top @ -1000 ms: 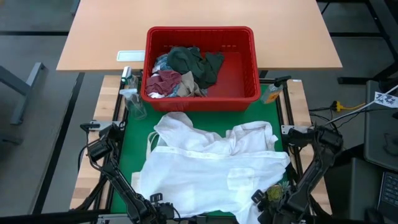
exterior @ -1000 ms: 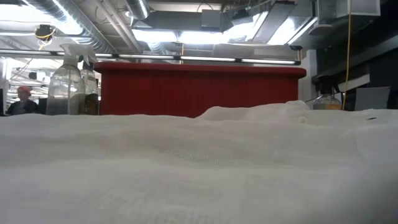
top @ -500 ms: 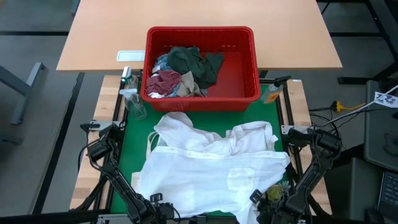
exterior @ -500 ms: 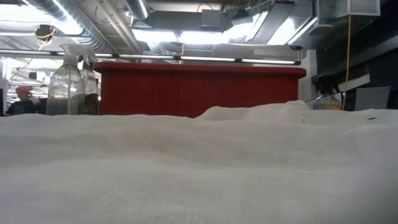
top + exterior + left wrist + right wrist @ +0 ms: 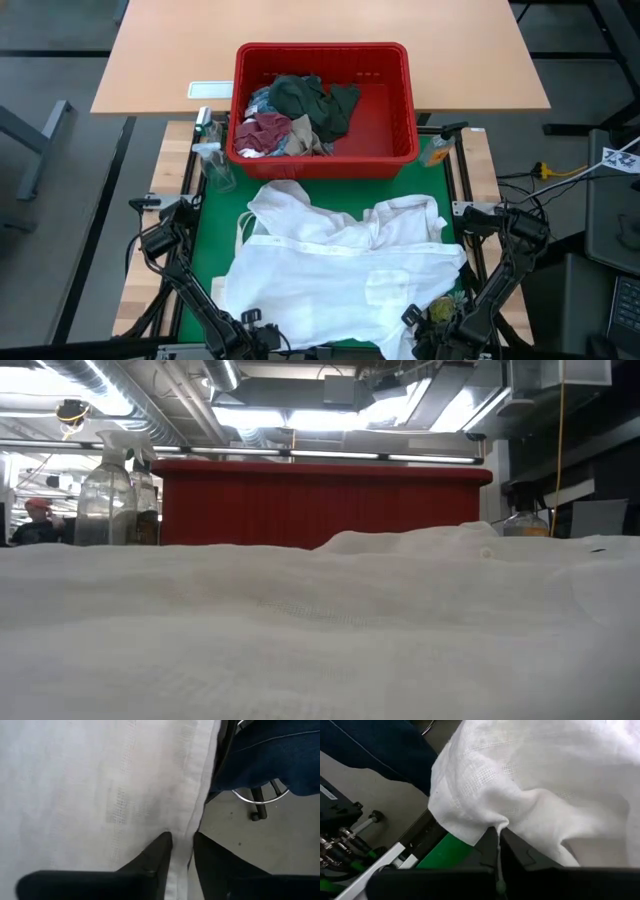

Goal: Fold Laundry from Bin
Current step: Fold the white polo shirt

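A white shirt [image 5: 340, 270] lies spread and rumpled on the green mat [image 5: 215, 225]. It also fills the lower half of the low view [image 5: 320, 630]. Beyond it stands the red bin [image 5: 405, 100] holding more laundry [image 5: 300, 115] in dark green, maroon, beige and blue cloth. My left gripper [image 5: 182, 840] is at the shirt's near left edge [image 5: 255, 338], closing on the hem. My right gripper [image 5: 499, 831] is at the shirt's near right corner [image 5: 425, 325], shut on cloth. My left gripper has the shirt's stitched hem [image 5: 192, 810] between its two fingers at the near left edge. It comes steeply from above, with the hem running on away from the fingertips. The rest of the shirt lies flat on the table. My right gripper pinches a small bunched fold [image 5: 495, 822] at the shirt's near right corner between its shut fingers, coming steeply from above. The cloth puckers toward the fingertips. The shirt around it rests on the mat, slack.
A clear spray bottle [image 5: 213, 165] stands left of the bin and a small orange-tinted bottle [image 5: 437, 150] to its right. A wooden table [image 5: 320, 30] lies beyond. A person's blue-trousered leg [image 5: 270, 755] and a stool show past the near edge.
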### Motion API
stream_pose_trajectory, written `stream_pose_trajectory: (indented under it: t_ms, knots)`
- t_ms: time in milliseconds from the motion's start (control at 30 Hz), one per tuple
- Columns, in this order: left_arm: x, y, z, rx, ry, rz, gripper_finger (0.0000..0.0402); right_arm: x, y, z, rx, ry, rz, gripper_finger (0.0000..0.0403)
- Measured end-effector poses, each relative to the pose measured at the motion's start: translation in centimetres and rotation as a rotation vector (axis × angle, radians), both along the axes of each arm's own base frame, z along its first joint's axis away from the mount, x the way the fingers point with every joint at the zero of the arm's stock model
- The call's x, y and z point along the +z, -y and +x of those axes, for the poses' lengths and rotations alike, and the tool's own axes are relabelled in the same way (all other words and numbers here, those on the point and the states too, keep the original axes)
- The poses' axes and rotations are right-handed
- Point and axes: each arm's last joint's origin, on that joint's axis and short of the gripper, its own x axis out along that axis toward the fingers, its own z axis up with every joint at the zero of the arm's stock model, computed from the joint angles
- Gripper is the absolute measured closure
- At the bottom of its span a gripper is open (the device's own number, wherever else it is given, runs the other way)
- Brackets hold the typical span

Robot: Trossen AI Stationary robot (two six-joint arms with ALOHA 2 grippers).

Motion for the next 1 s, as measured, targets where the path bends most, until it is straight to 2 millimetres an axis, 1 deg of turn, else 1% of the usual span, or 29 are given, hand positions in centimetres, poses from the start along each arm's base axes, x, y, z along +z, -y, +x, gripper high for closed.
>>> stream_pose_trajectory:
  t_ms: [200, 300, 400, 533, 633, 800, 900, 1000]
  knots:
    - [0.1, -0.2, 0.0, 0.053, -0.016, -0.007, 0.0389, 0.0, 0.0, 0.0, -0.003, 0.0, 0.0, 0.0398]
    - [0.6, -0.4, 0.0, 0.068, -0.016, -0.017, 0.0397, 0.5, -0.2, 0.1, -0.007, 0.003, 0.0, 0.0399]
    - [1.6, -0.6, -0.2, 0.069, -0.014, -0.022, 0.04, 1.7, -0.5, 0.3, -0.016, 0.017, -0.015, 0.0399]
    - [3.9, -1.3, -0.4, 0.079, 0.008, -0.039, 0.0401, 4.3, -0.6, 0.5, -0.034, 0.072, -0.001, 0.04]
    - [5.3, -2.0, -0.6, 0.088, 0.022, -0.031, 0.0401, 6.5, -0.2, 0.7, -0.092, 0.097, 0.018, 0.04]
    - [8.0, -3.6, -1.0, 0.114, 0.036, -0.003, 0.0401, 10.1, 1.4, 1.3, -0.215, 0.138, 0.012, 0.0401]
    - [9.2, -4.8, -1.3, 0.133, 0.019, 0.024, 0.0401, 12.2, 2.8, 1.7, -0.299, 0.163, -0.008, 0.0401]
    - [10.4, -5.7, -1.3, 0.151, 0.033, 0.031, 0.0401, 13.8, 4.0, 1.9, -0.352, 0.168, 0.003, 0.0401]
